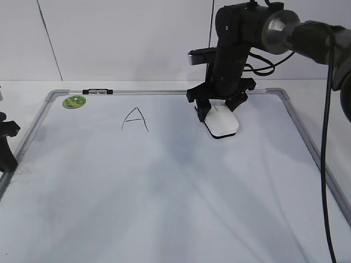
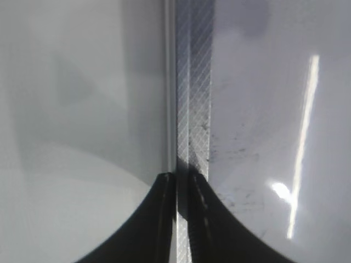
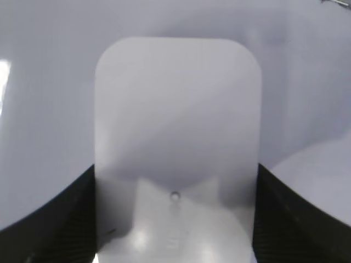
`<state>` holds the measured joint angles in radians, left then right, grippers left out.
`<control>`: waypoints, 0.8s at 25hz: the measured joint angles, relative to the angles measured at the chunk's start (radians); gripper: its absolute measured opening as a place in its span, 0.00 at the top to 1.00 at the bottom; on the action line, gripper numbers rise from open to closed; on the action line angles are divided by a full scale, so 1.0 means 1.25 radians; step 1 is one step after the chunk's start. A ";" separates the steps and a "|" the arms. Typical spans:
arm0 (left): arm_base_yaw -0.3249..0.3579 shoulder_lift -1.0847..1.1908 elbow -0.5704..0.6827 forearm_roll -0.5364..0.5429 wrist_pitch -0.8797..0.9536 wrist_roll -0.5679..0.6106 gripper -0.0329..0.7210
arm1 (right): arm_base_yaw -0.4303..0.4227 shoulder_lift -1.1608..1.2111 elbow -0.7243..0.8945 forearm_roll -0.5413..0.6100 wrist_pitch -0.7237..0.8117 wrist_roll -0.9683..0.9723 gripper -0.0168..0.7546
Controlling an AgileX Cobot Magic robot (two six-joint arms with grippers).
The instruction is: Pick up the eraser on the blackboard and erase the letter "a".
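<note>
Blackboard [image 1: 164,186]: lies flat, grey-framed.
Right gripper [image 1: 219,112]: near the board's far edge, right of centre, jaws clasping the eraser's long sides.
Eraser [image 1: 222,121]: white, resting on the board.
Left gripper [image 2: 182,181]: nearly closed, empty, over the board's left frame.
Capital "A" [image 1: 135,119]: far-left area.

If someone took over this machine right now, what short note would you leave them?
Right pincer: closed on the eraser, fingers against both its long sides, eraser resting on the blackboard near the far edge.
Left pincer: shut, empty, parked over the board's left frame.
Writing: only a capital "A" shows, left of the eraser; no lowercase "a" is visible in any view.
Done: eraser gripped.
Left: confirm which letter to wipe and whether anything remains.
</note>
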<state>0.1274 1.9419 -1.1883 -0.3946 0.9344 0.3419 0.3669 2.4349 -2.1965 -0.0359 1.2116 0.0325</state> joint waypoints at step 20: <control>0.000 0.000 0.000 0.000 0.000 0.000 0.88 | 0.145 0.000 -0.001 -0.033 -0.001 -0.004 0.28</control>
<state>0.1274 1.9419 -1.1883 -0.3946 0.9344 0.3419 0.5485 2.4351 -2.1974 -0.0777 1.2097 0.0270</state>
